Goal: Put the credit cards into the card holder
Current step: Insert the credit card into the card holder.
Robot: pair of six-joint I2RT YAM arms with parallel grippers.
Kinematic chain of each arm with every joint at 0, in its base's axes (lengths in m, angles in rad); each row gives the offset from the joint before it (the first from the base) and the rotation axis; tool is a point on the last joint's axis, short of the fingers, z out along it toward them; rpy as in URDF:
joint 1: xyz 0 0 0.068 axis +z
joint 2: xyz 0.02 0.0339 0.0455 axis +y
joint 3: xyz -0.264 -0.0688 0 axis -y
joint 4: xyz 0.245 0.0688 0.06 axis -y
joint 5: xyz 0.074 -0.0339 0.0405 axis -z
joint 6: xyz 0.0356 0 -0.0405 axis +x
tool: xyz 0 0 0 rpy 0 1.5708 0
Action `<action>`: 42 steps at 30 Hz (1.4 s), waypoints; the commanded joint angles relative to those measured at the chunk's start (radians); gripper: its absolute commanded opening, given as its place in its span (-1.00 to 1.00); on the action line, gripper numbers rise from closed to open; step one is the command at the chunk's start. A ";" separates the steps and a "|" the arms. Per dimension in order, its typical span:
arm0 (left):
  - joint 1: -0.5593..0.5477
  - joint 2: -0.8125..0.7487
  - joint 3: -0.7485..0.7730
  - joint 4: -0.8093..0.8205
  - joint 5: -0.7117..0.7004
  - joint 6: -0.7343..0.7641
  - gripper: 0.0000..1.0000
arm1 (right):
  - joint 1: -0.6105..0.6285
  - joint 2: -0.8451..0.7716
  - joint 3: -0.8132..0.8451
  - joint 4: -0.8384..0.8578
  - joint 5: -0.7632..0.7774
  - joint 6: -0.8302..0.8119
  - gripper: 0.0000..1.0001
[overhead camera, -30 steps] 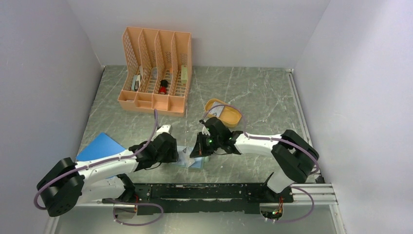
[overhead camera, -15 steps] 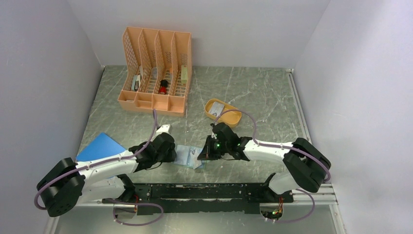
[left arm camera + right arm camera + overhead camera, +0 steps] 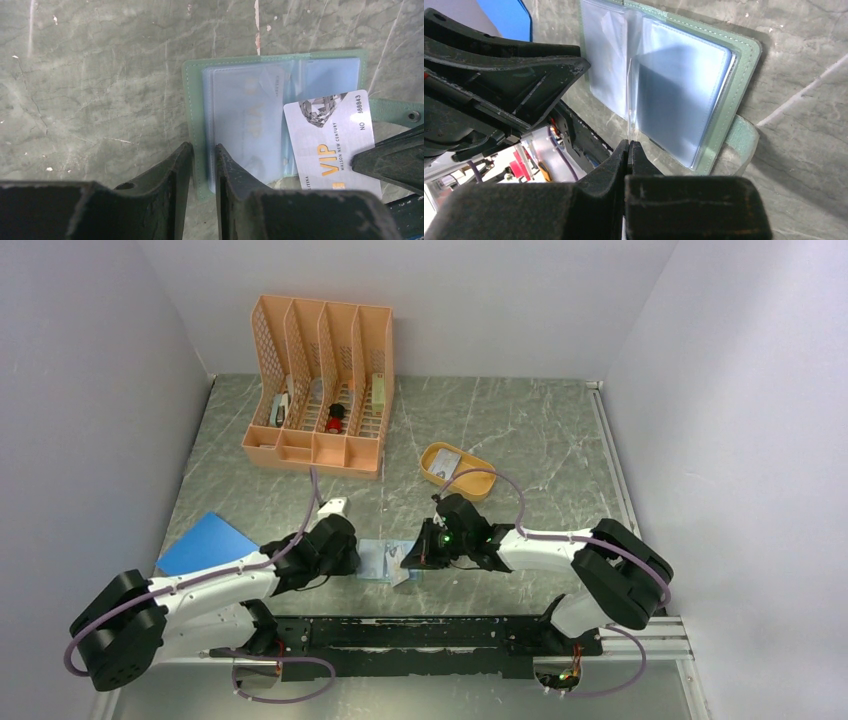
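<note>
Your right fingers (image 3: 611, 167) are pressed together on the VIP card (image 3: 327, 142), gripping it at its lower right corner as the left wrist view frames it. Your left fingers (image 3: 176, 167) stand only narrowly apart. The green left rim of the card holder (image 3: 197, 100) runs between them, which reads as a pinch on that rim. The holder lies open on the counter (image 3: 100, 75), between the two arms at the lower centre of the overhead frame.

The main risk is the card's angle. It sits tilted across the clear sleeves with its upper left corner overlapping them, and nothing shows it inside a slot. If you push it at this slant, a corner could catch a sleeve lip, or the card could ride over the plastic and buckle it. The holder is gripped at one rim only, so a sideways shove could swing it about that pinch. If you let go too soon, the card would just lie on top.

The left wrist view gives you the card's face and its tilt. The right wrist view shows it edge-on, a thin line rising between two loose sleeve leaves. Neither view settles which pocket it is aimed at. Only the overhead view shows the orange oval tray (image 3: 480, 483), right of centre, with a second card (image 3: 446, 459) inside.
</note>
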 commanded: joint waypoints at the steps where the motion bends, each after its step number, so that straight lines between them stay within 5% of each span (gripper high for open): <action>1: 0.007 -0.027 0.009 -0.070 -0.021 -0.004 -0.41 | -0.003 0.012 0.001 0.049 -0.007 0.005 -1.00; 17: 0.006 -0.096 0.015 -0.161 -0.071 -0.042 -0.34 | -0.001 0.055 0.021 0.080 -0.028 -0.010 -1.00; 42: 0.006 -0.044 0.011 -0.165 -0.088 -0.070 -0.86 | 0.002 0.002 0.020 0.087 0.029 -0.012 -1.00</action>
